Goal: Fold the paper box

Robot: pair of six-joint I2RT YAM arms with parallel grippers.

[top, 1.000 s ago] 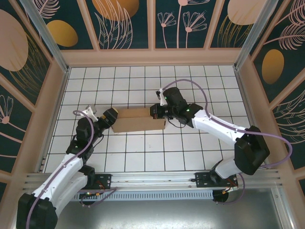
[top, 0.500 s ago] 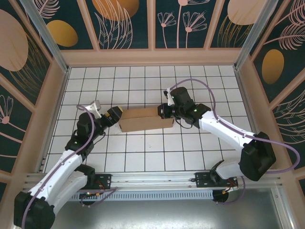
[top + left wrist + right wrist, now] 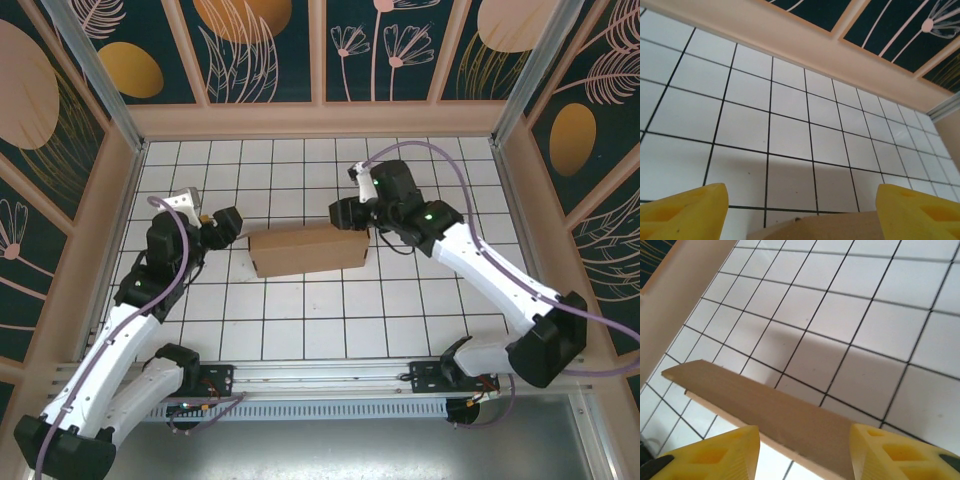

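The paper box (image 3: 308, 250) is a long, raised brown cardboard box lying on the white tiled table (image 3: 300, 320), a little left of centre. My left gripper (image 3: 226, 224) hovers just off the box's left end, open, its yellow fingers (image 3: 685, 212) wide apart and nothing between them. The box's top edge (image 3: 815, 227) shows low between them in the left wrist view. My right gripper (image 3: 345, 213) hangs over the box's far right corner, open. Below and between its yellow fingers (image 3: 715, 455) lies the box's brown face (image 3: 785, 412).
Pale wooden walls (image 3: 320, 120) ring the tiled table, with a metal rail (image 3: 320, 375) along the near edge by the arm bases. Bare tiles lie in front of the box and behind it.
The right gripper has opened from shut and pulled back towards the far right. The box has shifted slightly right. The left gripper has drawn away from the box's left end.
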